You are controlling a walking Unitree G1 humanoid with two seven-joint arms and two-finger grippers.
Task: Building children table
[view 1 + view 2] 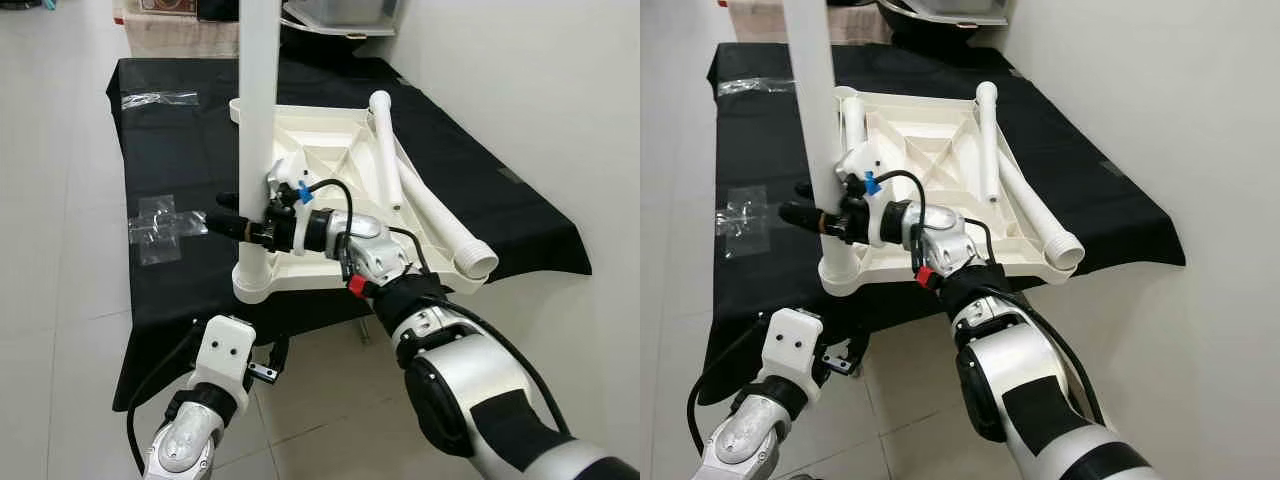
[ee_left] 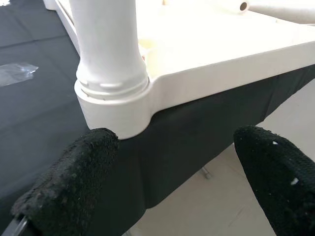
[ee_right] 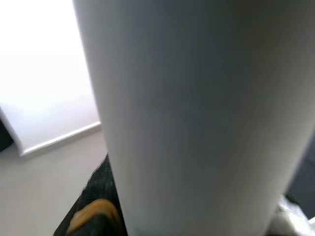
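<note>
Tabletop (image 1: 330, 150) upturned, upright leg (image 1: 256, 130) cut off above
Right gripper (image 1: 238, 222) clamps the leg; left gripper (image 2: 174, 182) gapes empty below the corner

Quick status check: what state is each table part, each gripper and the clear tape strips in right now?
Tabletop: upside down on the black cloth.
Upright leg: standing in the near-left corner socket.
Three loose legs: lying across the tabletop, unmounted.
Right gripper: shut on the upright leg.
Left gripper: open, below the socket corner.
Clear tape strips: flat on the cloth.
</note>
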